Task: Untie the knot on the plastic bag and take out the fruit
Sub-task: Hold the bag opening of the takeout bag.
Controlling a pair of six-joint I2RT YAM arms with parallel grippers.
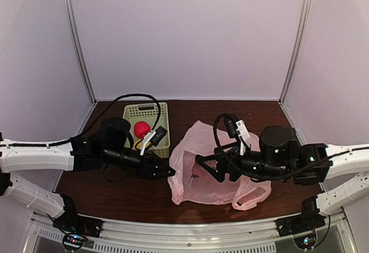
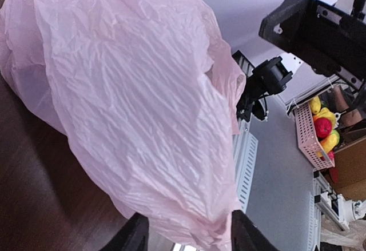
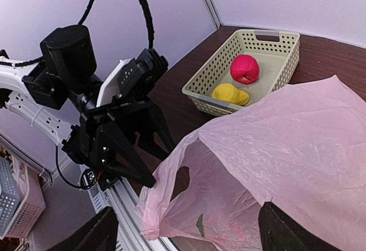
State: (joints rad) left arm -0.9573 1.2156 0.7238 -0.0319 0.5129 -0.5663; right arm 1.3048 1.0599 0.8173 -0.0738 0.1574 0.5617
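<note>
Dark bench (image 1: pixel 115 198), pale walls (image 1: pixel 190 34). Bag (image 1: pixel 193 143) interior partly seen. Right hand (image 1: pixel 207 168) gapes empty over it; left hand (image 1: pixel 166 171): grip unclear.

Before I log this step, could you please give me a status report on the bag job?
Left gripper open, astride edge of pink plastic bag. Right gripper open over bag. Red fruit, yellow fruit in basket. No obstruction seen.

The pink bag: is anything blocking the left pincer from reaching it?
Nothing visible does. The tips of the left pincer sit right at the left edge of the plastic bag, and its wrist view shows thin film between them. The basket stands farther back on the table, out of the path.
</note>
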